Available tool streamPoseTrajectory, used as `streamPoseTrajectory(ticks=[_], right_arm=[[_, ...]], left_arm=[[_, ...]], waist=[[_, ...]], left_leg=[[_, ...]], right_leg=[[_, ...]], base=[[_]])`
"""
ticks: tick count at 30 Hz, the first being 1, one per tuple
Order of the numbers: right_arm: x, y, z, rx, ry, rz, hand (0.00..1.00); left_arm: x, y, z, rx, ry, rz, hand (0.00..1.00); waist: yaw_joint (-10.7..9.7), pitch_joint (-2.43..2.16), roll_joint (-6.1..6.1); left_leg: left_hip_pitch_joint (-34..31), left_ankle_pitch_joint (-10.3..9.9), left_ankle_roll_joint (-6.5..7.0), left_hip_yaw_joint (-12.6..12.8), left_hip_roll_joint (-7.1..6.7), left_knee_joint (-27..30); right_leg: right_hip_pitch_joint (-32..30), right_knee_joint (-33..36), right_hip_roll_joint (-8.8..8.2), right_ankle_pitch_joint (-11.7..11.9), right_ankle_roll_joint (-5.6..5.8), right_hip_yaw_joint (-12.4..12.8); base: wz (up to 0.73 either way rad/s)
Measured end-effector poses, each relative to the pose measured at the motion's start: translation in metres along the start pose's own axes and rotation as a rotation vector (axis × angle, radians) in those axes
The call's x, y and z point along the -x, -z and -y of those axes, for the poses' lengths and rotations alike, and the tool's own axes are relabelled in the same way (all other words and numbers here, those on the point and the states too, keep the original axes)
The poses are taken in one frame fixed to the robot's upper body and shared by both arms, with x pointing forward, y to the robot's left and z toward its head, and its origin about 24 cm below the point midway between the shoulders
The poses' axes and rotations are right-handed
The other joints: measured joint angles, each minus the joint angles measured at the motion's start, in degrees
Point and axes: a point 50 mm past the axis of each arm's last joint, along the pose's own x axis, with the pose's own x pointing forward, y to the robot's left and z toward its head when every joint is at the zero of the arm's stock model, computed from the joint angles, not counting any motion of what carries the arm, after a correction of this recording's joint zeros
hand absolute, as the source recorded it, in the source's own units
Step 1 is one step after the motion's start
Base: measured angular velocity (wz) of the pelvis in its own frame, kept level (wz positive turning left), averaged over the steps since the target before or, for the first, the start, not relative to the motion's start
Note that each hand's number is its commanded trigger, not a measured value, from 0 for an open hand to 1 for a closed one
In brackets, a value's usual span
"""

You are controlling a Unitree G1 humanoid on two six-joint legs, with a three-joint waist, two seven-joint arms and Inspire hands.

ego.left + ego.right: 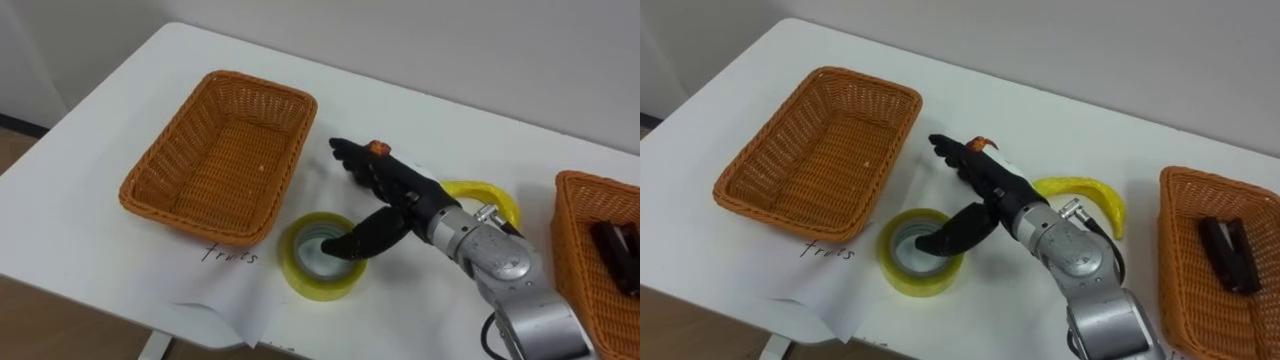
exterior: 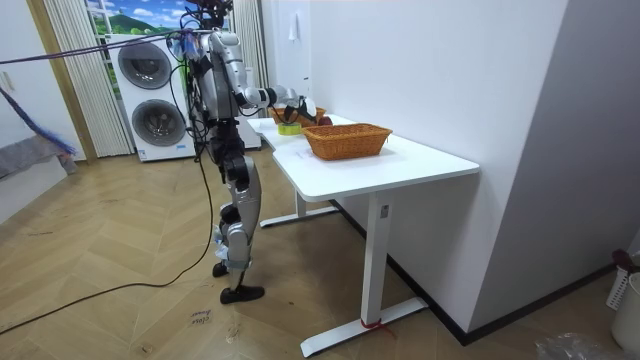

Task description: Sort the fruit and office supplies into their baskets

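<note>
A yellow tape roll [image 1: 300, 276] lies flat on the white table [image 1: 120, 90], just in front of the empty wicker basket [image 1: 190, 140] on the left. My right hand [image 1: 395, 192] reaches in from the right over the roll. Its thumb dips into the roll's hole and its straight fingers [image 1: 352, 160] point past the far rim, so the hand is open. A red apple sits mostly hidden behind the fingers. A yellow banana [image 1: 482, 190] lies behind my forearm. At the right edge a second wicker basket [image 1: 568, 250] holds a black stapler [image 1: 615, 250].
A white paper sheet [image 1: 225, 295] with handwriting lies under the left basket and the tape, near the table's front edge. In the room view the robot stands at the far end of the table [image 2: 400, 160], with washing machines [image 2: 150, 95] behind it.
</note>
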Motion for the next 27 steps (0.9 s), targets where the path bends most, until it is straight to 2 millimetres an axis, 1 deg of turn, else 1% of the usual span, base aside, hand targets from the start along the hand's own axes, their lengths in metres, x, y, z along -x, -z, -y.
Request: streamPoseTrajectory(ticks=[5, 9, 11, 14, 16, 19, 20, 23, 26, 27], right_arm=[[0.0, 0.0, 0.0, 0.0, -0.003, -0.001, 0.0], [-0.001, 0.001, -0.002, 0.003, -0.008, -0.005, 0.0], [-0.001, 0.003, -0.003, 0.002, -0.012, -0.013, 0.0], [-0.003, 0.011, -0.005, 0.002, -0.012, -0.048, 0.0], [-0.003, 0.013, -0.007, 0.027, -0.01, -0.064, 0.0], [-0.005, 0.014, -0.013, 0.049, -0.019, -0.074, 0.0], [-0.005, 0.014, -0.012, 0.053, -0.016, -0.075, 0.0], [-0.005, 0.014, -0.012, 0.07, -0.007, -0.081, 0.0], [-0.005, 0.014, -0.012, 0.085, -0.002, -0.085, 0.0], [-0.005, 0.014, -0.012, 0.09, 0.0, -0.087, 0.0]], left_arm=[[0.0, -0.001, 0.001, 0.001, 0.007, 0.002, 0.0], [0.0, -0.002, 0.002, -0.006, 0.01, 0.007, 0.0], [0.0, -0.002, 0.002, -0.007, 0.01, 0.005, 0.0], [0.0, -0.002, 0.002, -0.008, 0.004, 0.001, 0.0], [0.0, -0.001, 0.003, -0.009, 0.005, -0.001, 0.0], [-0.001, -0.006, 0.004, -0.006, 0.01, 0.009, 0.0], [-0.001, -0.007, 0.004, -0.006, 0.01, 0.011, 0.0], [0.0, -0.01, 0.006, -0.003, 0.018, 0.02, 0.0], [0.0, -0.011, 0.007, -0.001, 0.03, 0.023, 0.0], [0.0, -0.011, 0.008, 0.0, 0.034, 0.023, 0.0]], waist=[[0.1, 0.05, 0.02], [0.2, 0.18, 0.21], [0.4, 0.21, 0.25], [0.5, 0.27, 0.34], [0.6, 0.45, 0.59], [0.7, 0.85, 1.3], [0.8, 0.86, 1.39], [0.9, 0.62, 1.79], [1.0, 0.45, 1.82], [1.1, 0.31, 1.76]], left_leg=[[-0.1, 0.0, 0.0, 0.3, 0.0, 0.0], [-0.1, 0.0, 0.0, 0.3, 0.01, 0.0], [0.0, 0.0, 0.0, 0.3, 0.02, -0.1], [0.0, 0.0, 0.0, 0.3, 0.02, -0.1], [-0.1, 0.0, 0.0, 0.4, 0.01, -0.1], [-0.2, 0.0, 0.0, 0.5, 0.04, -0.1], [-0.2, 0.0, 0.0, 0.5, 0.04, -0.2], [-0.2, 0.0, 0.0, 0.5, 0.02, -0.3], [-0.2, 0.0, -0.01, 0.5, -0.01, -0.3], [-0.2, 0.0, -0.01, 0.5, -0.02, -0.3]], right_leg=[[-0.1, 0.0, 0.03, 0.0, 0.0, 0.0], [-0.1, 0.0, 0.02, 0.0, 0.0, 0.0], [-0.1, 0.0, 0.04, 0.0, 0.0, 0.1], [-0.1, 0.0, -0.01, 0.0, 0.0, 0.1], [-0.3, 0.0, -0.01, 0.0, 0.01, 0.1], [-0.4, 0.0, 0.04, 0.0, 0.01, 0.1], [-0.4, 0.0, 0.06, 0.0, 0.01, 0.1], [-0.5, 0.0, 0.14, 0.0, 0.01, 0.1], [-0.5, 0.0, 0.19, 0.0, 0.01, 0.1], [-0.5, 0.0, 0.18, 0.0, 0.01, 0.1]], base=[[0.0], [0.0], [0.0], [0.0], [0.0], [0.0], [0.0], [0.0], [0.0], [0.0]])
